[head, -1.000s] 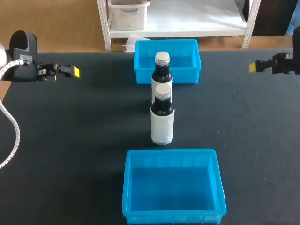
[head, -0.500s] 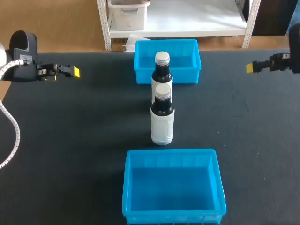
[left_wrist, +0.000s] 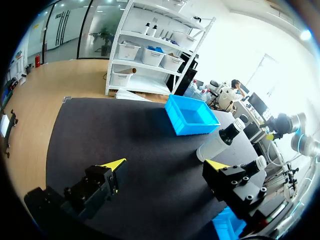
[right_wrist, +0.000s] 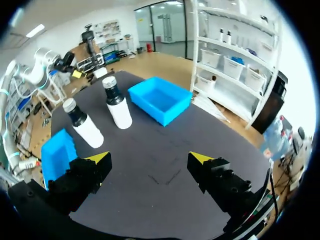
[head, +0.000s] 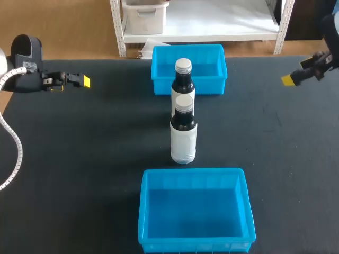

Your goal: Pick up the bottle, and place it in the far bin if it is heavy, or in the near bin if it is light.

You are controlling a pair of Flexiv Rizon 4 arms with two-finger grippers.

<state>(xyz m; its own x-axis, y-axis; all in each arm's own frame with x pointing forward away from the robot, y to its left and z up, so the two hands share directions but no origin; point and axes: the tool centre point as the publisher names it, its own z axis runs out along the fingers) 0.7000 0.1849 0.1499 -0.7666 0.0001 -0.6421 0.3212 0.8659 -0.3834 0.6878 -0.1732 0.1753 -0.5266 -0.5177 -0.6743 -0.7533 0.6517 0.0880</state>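
The near bin (head: 193, 211), bright blue, sits at the front of the black table (head: 79, 159) with its bare floor showing. Just behind it stands a bottle (head: 183, 131), upright, with a dark body, a pale cap and a white label round its lower half; any print on the label is too small to read. A second bottle (head: 183, 79) of the same kind stands upright close behind the first, in line with it and just in front of the far bin (head: 212, 69), whose blue floor also shows bare. Both bottles rest on the table, well apart from either gripper. The left gripper (head: 85, 81) hangs out at the table's left side, about level with the second bottle, its yellow-tipped fingers (left_wrist: 112, 170) spread wide with nothing between them. The right gripper (head: 288, 80) hangs at the far right, fingers (right_wrist: 100, 160) likewise parted and holding nothing.
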